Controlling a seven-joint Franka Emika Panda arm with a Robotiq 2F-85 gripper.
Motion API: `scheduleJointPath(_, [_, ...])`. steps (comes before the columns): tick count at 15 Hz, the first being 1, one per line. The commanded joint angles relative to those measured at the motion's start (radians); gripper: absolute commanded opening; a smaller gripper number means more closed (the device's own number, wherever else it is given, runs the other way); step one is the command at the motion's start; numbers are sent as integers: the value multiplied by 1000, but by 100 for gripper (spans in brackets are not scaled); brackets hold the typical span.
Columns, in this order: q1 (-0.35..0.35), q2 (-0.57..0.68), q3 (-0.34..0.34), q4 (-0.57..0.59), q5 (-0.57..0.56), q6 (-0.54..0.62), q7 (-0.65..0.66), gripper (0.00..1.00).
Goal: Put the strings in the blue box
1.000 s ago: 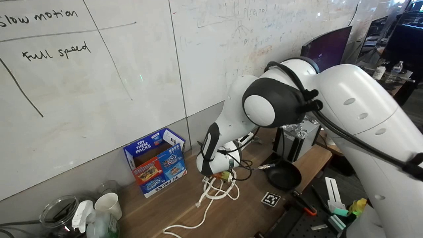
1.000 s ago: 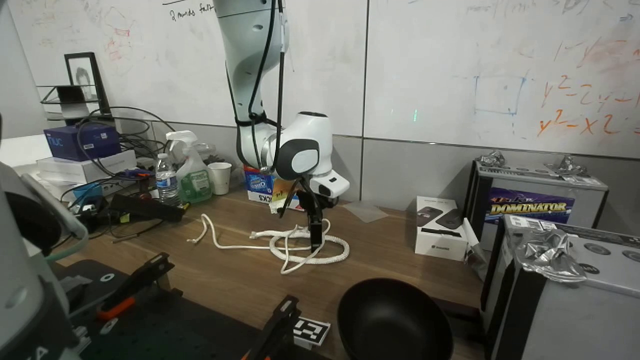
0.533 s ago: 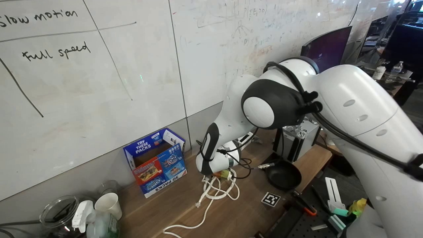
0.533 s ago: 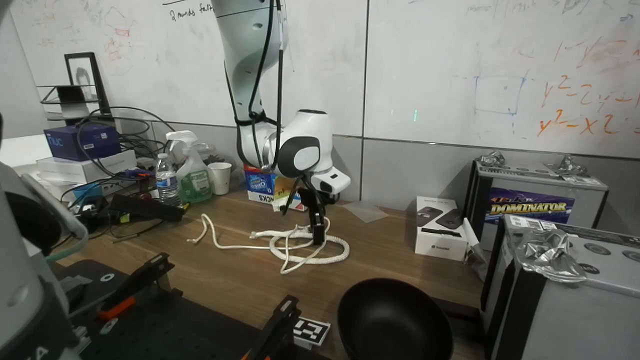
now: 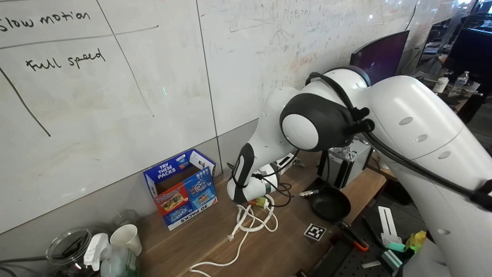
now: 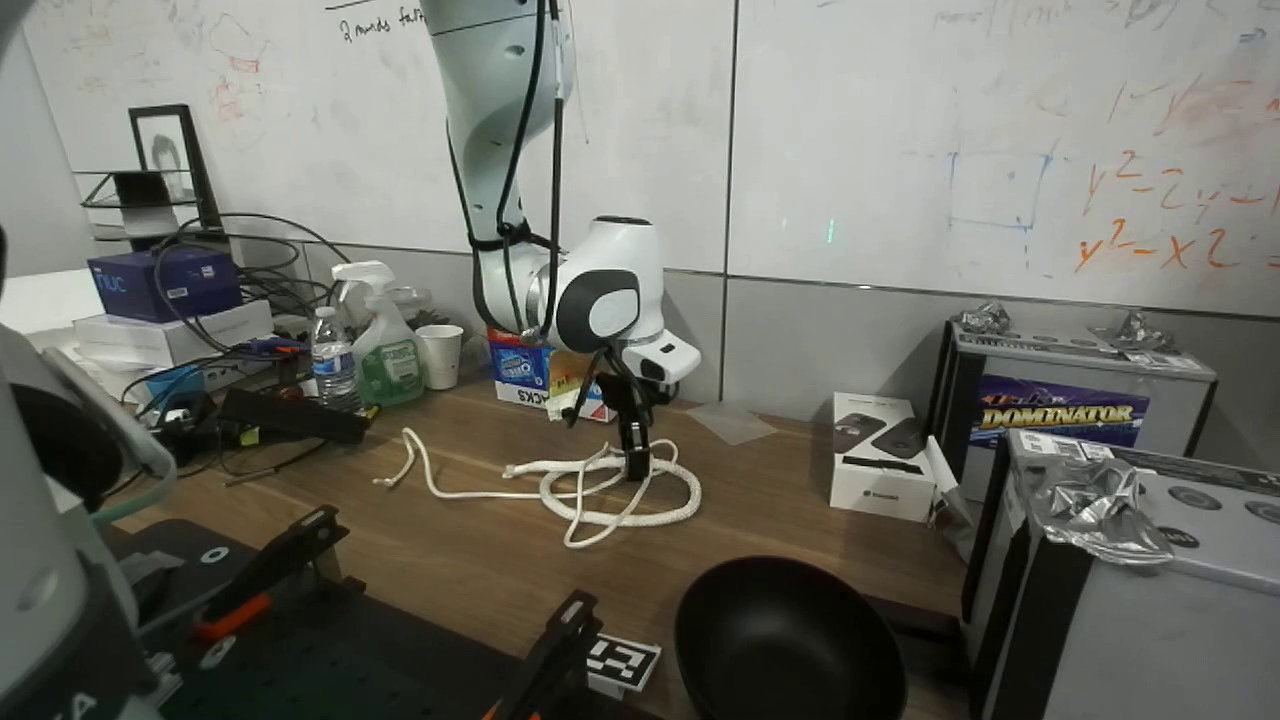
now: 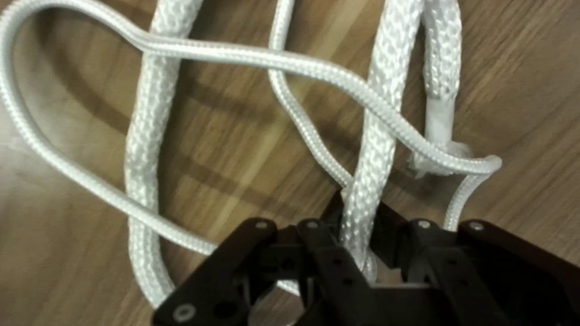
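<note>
On the wooden tabletop [image 6: 470, 570] | pincer [image 7: 361, 216] clamped around a thick strand of white strings [image 7: 378, 140] | blue box [image 5: 187, 196] standing near

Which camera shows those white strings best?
The wrist view: there the white strings are largest, their weave clear, though the frame cuts them off. Both exterior views show them smaller but more completely.

The bent arm [image 5: 326, 119] points its pincer [image 6: 637, 465] (closed, gripping) downward.
</note>
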Motion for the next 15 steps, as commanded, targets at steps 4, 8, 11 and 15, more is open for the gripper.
scheduleJointPath(4, [-3,-43,-46,-8,-69,-13,-10,14])
scheduleJointPath(8, [-23,-115,-60,-14,-111,-31,-49,14])
scheduleJointPath(11, [-59,-167,-33,9,-134,-60,-103,14])
scheduleJointPath(15, [-42,-293,-26,-15,-161,-84,-152,13])
